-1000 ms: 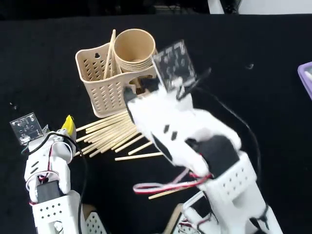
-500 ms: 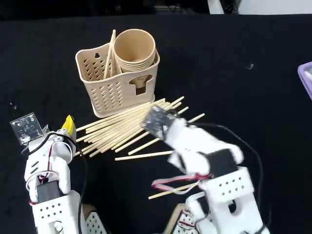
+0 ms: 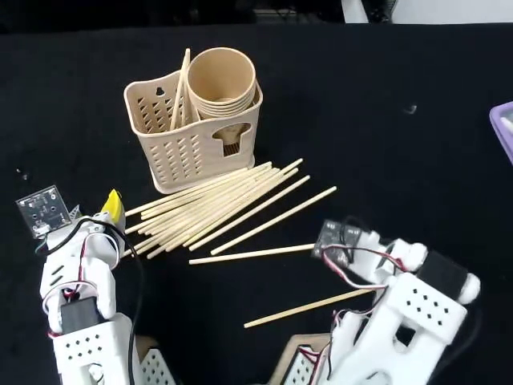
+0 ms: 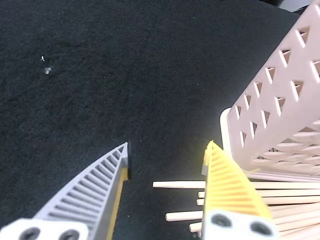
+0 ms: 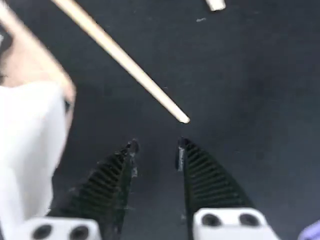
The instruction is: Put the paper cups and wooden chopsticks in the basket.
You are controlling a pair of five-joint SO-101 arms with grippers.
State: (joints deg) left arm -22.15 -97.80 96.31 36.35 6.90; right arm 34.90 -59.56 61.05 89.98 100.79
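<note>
A beige perforated basket (image 3: 188, 140) stands at the back left, holding stacked paper cups (image 3: 222, 79) and a few upright chopsticks (image 3: 182, 84). A pile of wooden chopsticks (image 3: 216, 207) lies on the black table in front of it, and two loose chopsticks (image 3: 252, 254) (image 3: 309, 307) lie nearer. My left gripper (image 4: 167, 150) is open and empty just above the pile's left ends (image 4: 235, 197), beside the basket wall (image 4: 280, 105). My right gripper (image 5: 157, 146) is open and empty over bare table, its tips just short of one chopstick's end (image 5: 172, 107).
The right arm (image 3: 417, 301) is folded back at the front right and the left arm (image 3: 80, 273) at the front left. A purple object (image 3: 503, 128) sits at the table's right edge. Bare black table lies to the right of the basket.
The right arm has drawn back from beside the basket to the front right, uncovering the chopstick pile. The left arm has not moved.
</note>
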